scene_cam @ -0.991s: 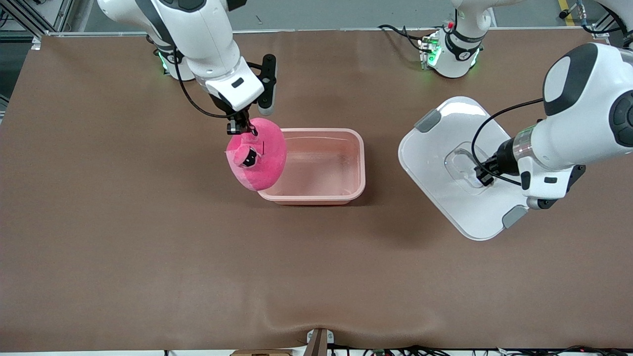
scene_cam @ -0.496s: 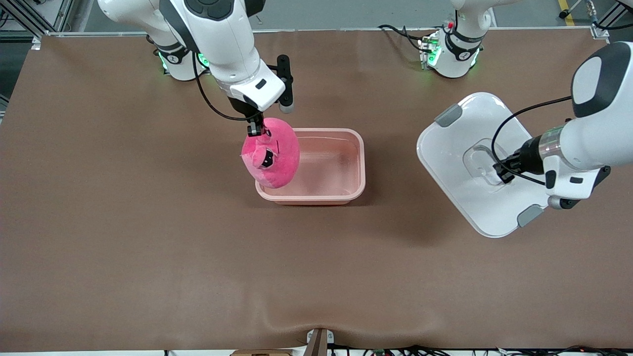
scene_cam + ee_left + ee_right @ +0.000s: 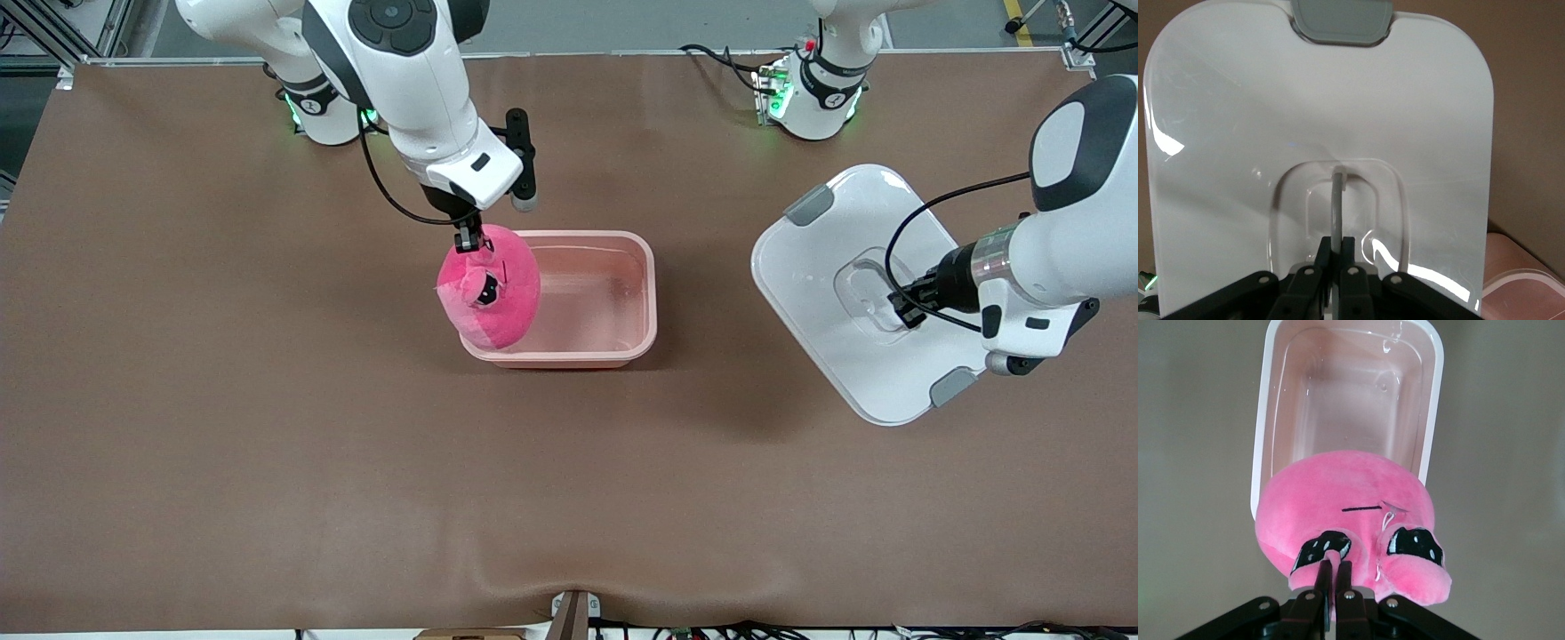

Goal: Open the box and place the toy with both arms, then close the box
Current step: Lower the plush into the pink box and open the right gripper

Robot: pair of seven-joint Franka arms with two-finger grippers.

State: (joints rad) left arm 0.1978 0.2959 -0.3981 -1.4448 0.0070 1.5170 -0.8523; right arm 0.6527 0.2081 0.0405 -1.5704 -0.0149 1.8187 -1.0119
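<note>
From the high front camera we see the right gripper (image 3: 468, 238), fingers pinched tight on the top of the rounded bright pink plush toy (image 3: 489, 289), dangling it over the right arm's end of the open pale pink plastic tub (image 3: 613, 351), which sits mid-bench, nearer the edge where the robot bases stand. We judge the toy is hung by its crown so that it can go straight down into the tub. Toward the left arm's end of the bench, the left gripper (image 3: 900, 305) is closed on the clear recessed handle of the white lid with grey side clips (image 3: 827, 267), keeping it well apart from the tub, presumably to leave the opening free.

The left wrist view gives us what the front camera cannot: the left gripper (image 3: 1336, 257) with both fingers clamped flat on the thin grey bar of the handle (image 3: 1336, 207), and a corner of the tub (image 3: 1525, 287) just past the lid (image 3: 1418, 100).

In the right wrist view we look down past the right gripper (image 3: 1334, 577), nipping a tuft right at one of the toy's (image 3: 1345, 513) dark eyes. The tub (image 3: 1259, 453) lies beneath, and the toy overhangs its short rim rather than hanging centred.
</note>
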